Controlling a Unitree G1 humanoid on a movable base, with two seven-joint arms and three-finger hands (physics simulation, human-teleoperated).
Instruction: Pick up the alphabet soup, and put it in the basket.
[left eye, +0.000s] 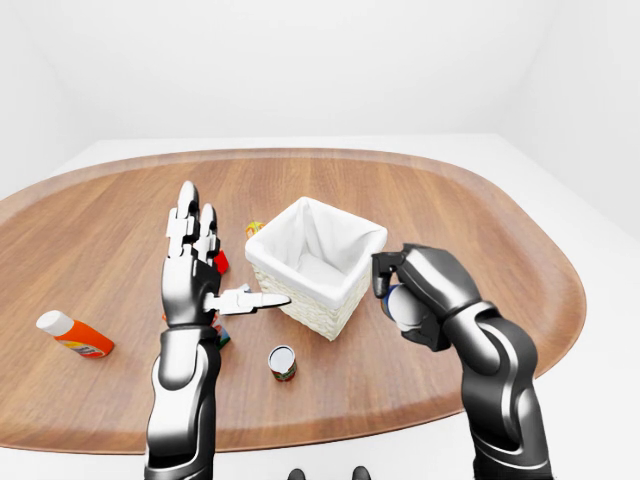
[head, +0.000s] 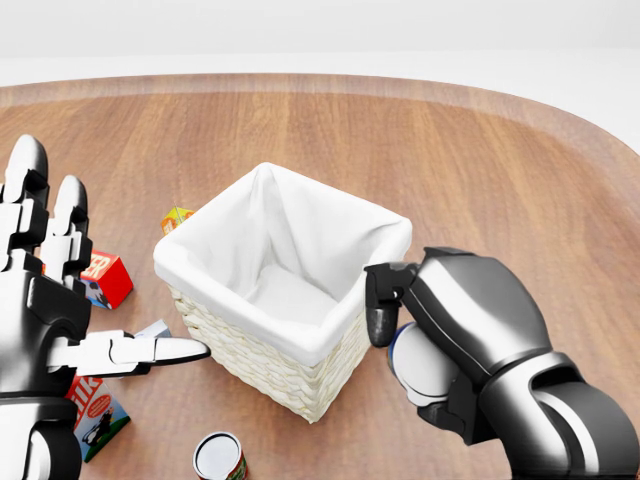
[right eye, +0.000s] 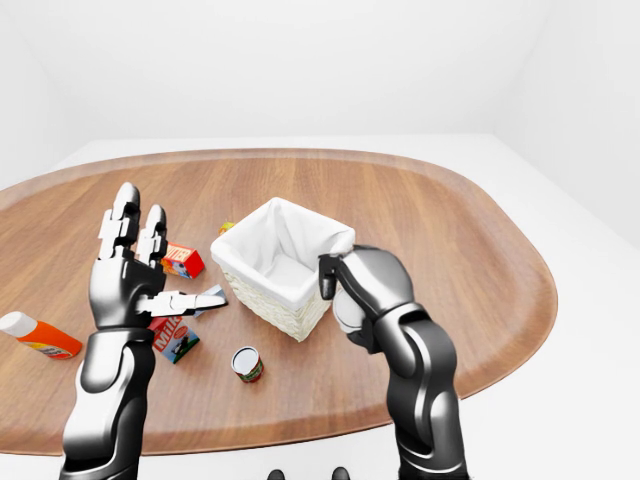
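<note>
Right hand: we are clamping our right hand (head: 440, 340) on the alphabet soup (head: 420, 365) just beside the basket (head: 300, 350).
Left hand: we are holding our left hand (left eye: 195, 275) open, empty.
Risk: we are risking clipping the rim, tipping it.

Bare white simulated room, one oval wooden table (left eye: 480, 210) with groceries.
</note>
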